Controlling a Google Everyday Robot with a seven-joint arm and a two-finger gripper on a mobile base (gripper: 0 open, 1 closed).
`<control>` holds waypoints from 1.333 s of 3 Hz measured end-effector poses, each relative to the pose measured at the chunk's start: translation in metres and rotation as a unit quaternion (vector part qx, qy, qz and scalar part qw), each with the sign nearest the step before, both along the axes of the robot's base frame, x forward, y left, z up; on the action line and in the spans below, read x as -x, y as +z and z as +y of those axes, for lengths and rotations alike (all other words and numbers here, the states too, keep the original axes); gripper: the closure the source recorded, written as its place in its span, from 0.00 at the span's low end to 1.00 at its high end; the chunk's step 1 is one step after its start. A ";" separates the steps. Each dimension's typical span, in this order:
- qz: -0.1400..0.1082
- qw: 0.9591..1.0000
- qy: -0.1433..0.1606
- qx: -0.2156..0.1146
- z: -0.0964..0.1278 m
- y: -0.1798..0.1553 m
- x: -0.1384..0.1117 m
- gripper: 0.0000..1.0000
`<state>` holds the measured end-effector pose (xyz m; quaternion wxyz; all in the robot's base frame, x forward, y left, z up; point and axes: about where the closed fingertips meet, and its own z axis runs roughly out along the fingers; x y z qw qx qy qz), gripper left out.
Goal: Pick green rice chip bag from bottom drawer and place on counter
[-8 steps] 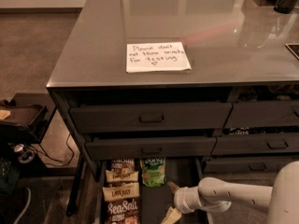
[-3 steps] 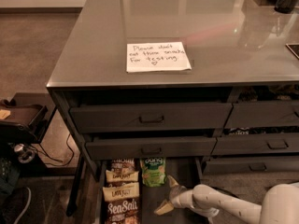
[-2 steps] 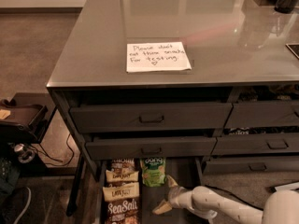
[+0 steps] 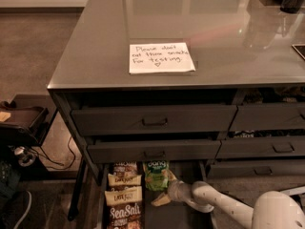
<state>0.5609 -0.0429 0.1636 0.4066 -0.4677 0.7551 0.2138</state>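
Note:
The green rice chip bag (image 4: 156, 174) lies at the back of the open bottom drawer (image 4: 183, 213), just under the drawer above. My gripper (image 4: 163, 194) reaches in from the lower right on a white arm and sits right at the bag's near edge. The counter (image 4: 200, 37) is the glossy grey cabinet top with a white handwritten note (image 4: 160, 57).
Left of the green bag in the drawer lie several brown snack bags, cream-banded ones (image 4: 124, 187) and a SeaSalt bag (image 4: 125, 215). Two closed drawers with recessed handles (image 4: 154, 121) overhang the bottom drawer. A dark cart (image 4: 21, 123) and cables stand at the left.
My gripper has moved left and down inside the bottom drawer, from beside the bag to its near edge. The bags have not moved.

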 end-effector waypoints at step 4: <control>0.013 0.997 -0.044 0.054 -0.010 -0.055 -0.072 0.00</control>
